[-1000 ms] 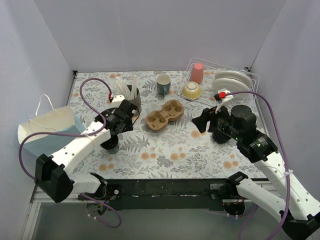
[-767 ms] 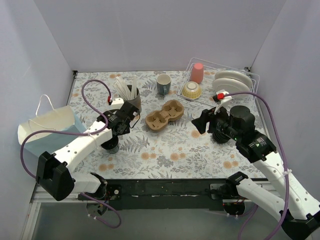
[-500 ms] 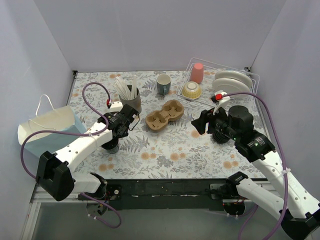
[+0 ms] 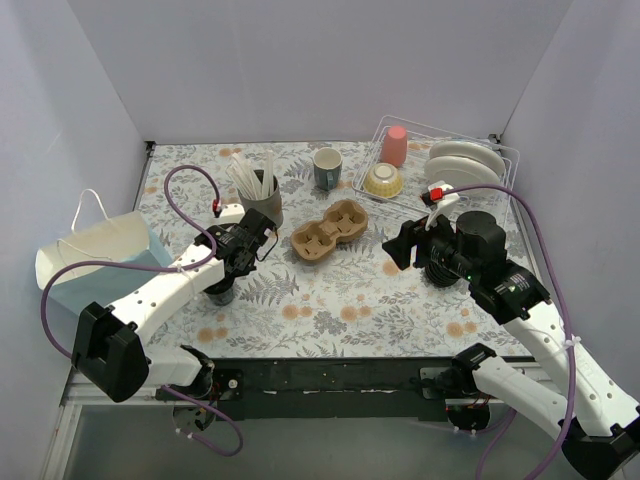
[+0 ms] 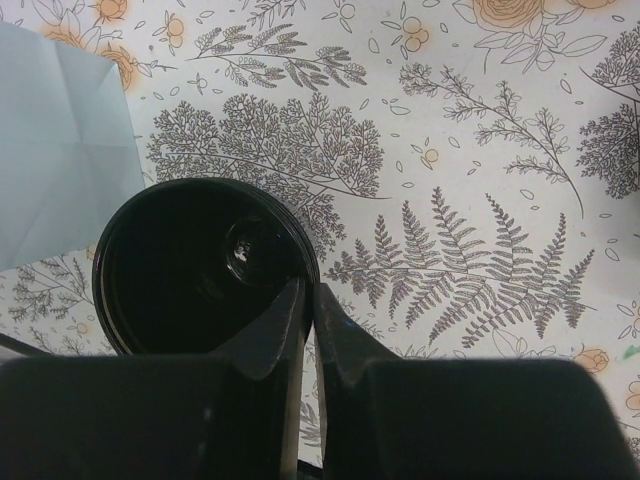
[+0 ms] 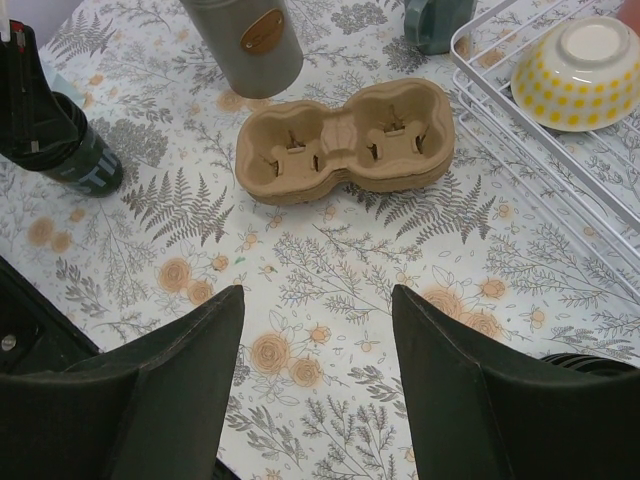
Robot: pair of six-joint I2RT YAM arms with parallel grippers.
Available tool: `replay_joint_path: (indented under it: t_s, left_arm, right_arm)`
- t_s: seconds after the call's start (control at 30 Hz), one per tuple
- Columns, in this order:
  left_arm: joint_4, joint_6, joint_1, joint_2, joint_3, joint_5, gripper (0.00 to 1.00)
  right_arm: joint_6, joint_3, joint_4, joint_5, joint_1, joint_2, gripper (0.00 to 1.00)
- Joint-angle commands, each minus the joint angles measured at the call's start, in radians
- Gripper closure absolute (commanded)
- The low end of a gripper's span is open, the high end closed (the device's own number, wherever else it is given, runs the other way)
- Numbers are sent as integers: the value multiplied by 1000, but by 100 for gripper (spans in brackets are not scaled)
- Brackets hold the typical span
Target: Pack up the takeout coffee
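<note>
A black takeout coffee cup (image 5: 190, 260) stands on the floral cloth at the left (image 4: 220, 292), also in the right wrist view (image 6: 85, 160). My left gripper (image 5: 308, 285) is shut on its rim, one finger over the cup's top and the other outside the wall. A stack of black lids (image 4: 437, 277) sits under my right arm, only its ribbed edge (image 6: 590, 362) showing. My right gripper (image 6: 318, 295) hangs open above bare cloth, nothing between its fingers. The brown cardboard two-cup carrier (image 6: 345, 140) lies ahead of it, mid-table (image 4: 328, 231).
A white and blue paper bag (image 4: 95, 250) stands at the left edge. A grey cup of straws (image 4: 262, 200) and a grey-green mug (image 4: 326, 168) are behind. The wire rack (image 4: 500, 160) at back right holds a dotted bowl (image 6: 585, 60), a pink cup and plates.
My left gripper has dropped slightly and closed on the black cup's rim. The right arm has barely moved and stays open.
</note>
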Motion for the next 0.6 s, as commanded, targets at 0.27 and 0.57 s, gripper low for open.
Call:
replay_joint_path:
  t_s: [0.27, 0.57]
  left_arm:
    - [49, 58, 5, -21, 13, 33, 100]
    - [105, 113, 5, -28, 39, 42, 98]
  right_arm:
    - [-13, -4, 18, -30, -3, 25, 32]
    - [-10, -5, 21, -36, -1, 36, 31]
